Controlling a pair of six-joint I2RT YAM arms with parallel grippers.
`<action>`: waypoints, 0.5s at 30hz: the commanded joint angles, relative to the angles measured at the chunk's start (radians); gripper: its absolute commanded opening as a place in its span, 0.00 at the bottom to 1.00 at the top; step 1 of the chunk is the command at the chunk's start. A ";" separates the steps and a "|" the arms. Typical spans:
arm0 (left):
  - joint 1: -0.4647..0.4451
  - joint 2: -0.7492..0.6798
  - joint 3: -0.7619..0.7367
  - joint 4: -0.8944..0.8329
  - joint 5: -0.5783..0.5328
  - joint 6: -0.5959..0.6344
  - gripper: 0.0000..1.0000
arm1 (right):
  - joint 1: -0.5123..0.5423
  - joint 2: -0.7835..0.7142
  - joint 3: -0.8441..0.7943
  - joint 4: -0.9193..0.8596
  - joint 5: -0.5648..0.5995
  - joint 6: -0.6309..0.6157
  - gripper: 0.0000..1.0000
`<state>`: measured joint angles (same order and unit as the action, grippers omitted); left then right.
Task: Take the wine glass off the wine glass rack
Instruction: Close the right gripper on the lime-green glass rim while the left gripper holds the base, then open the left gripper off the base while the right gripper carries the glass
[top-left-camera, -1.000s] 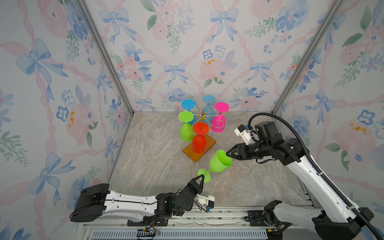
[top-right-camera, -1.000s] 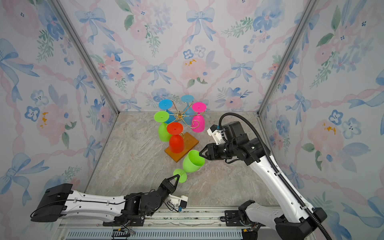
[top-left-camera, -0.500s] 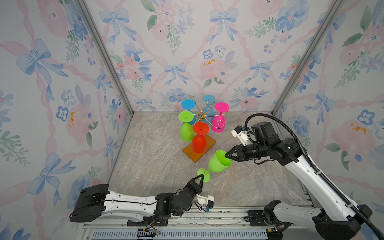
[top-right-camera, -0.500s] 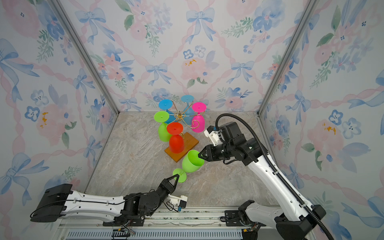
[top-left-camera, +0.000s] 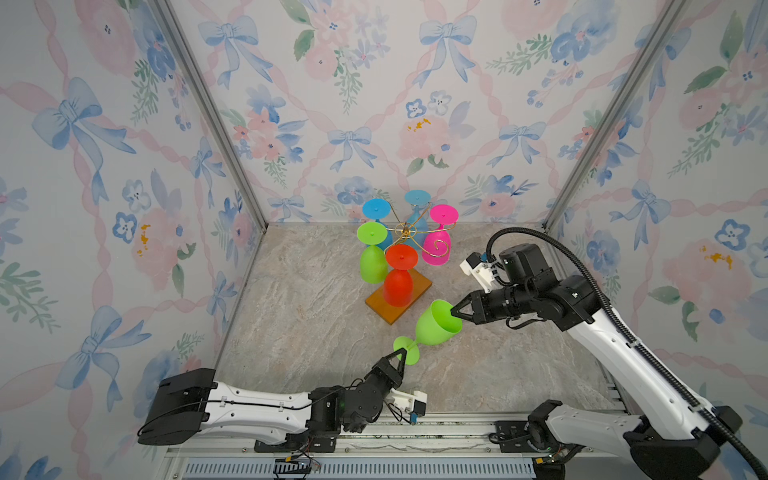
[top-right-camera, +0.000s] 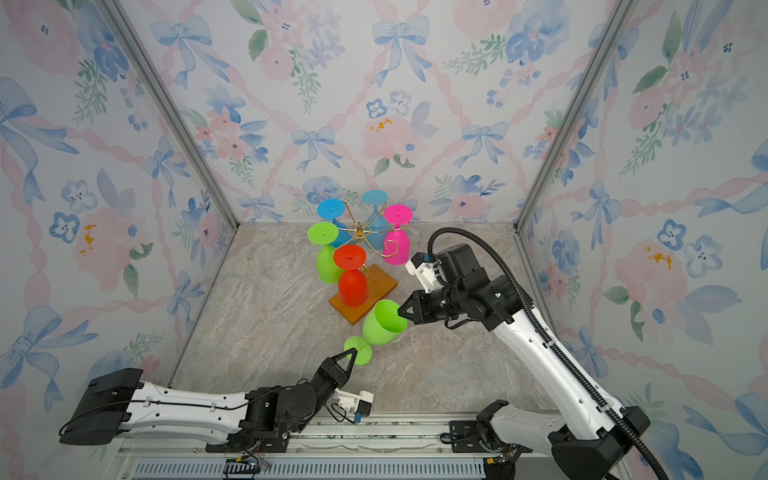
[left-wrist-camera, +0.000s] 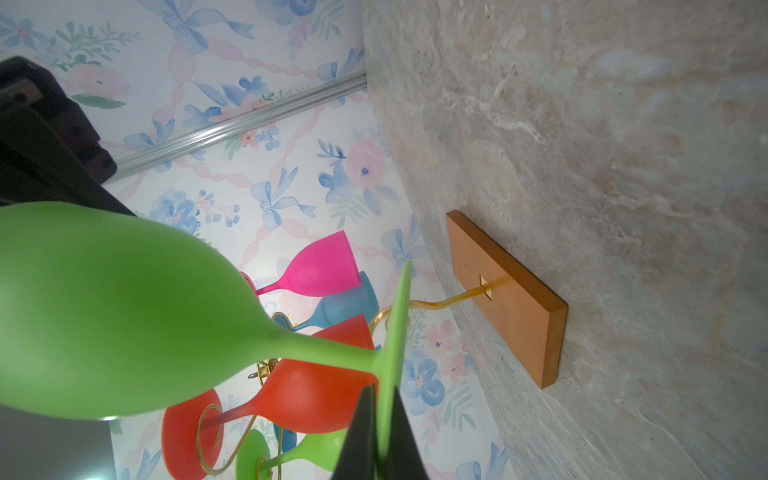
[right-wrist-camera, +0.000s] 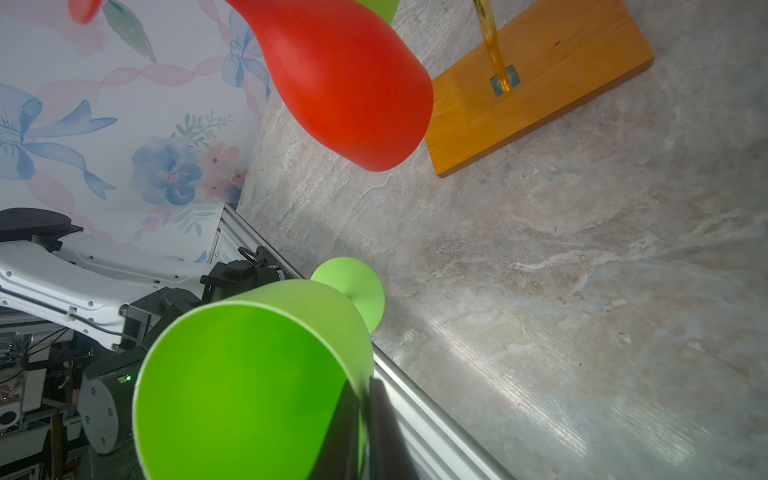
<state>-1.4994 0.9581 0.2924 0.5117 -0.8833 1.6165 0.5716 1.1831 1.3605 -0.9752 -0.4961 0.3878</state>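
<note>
Left wrist view cuts plenty off: the wine glass (left-wrist-camera: 124, 307) hogs the frame with its mouth out of shot, its foot shows edge-on, and only the tips of the left gripper (left-wrist-camera: 379, 392) poke in at the edge, jaws clenched on that foot disc, one each side. Right wrist view stares into the green bowl, so the stem is hidden and just a slice of foot peeks past. The right gripper (right-wrist-camera: 365, 390) is mostly a dark blur there, but its jaws are pinched on the rim, one inside the bowl and one outside. That view only catches the bottom of the rack (right-wrist-camera: 540, 62) and part of a red glass (right-wrist-camera: 345, 83). Both top views are clearer: the wine glass is off the rack, held between the two arms just in front of the wooden base, over the tabletop (top-left-camera: 311, 316). It's tilted, long axis running from the foot on the left arm's side up to the mouth, which opens toward the right arm. Can't tell how far it clears the tabletop.
</note>
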 joint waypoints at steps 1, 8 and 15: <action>-0.001 -0.016 -0.005 0.036 -0.009 -0.025 0.23 | 0.011 0.001 0.022 -0.003 0.025 -0.007 0.03; 0.000 -0.009 -0.019 0.037 -0.018 -0.043 0.38 | 0.010 -0.003 0.038 -0.011 0.066 -0.015 0.00; -0.004 -0.008 0.015 0.034 -0.049 -0.253 0.60 | -0.027 -0.027 0.062 -0.073 0.186 -0.041 0.00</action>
<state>-1.4994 0.9581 0.2852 0.5274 -0.9009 1.5078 0.5613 1.1820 1.3838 -0.9947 -0.3862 0.3740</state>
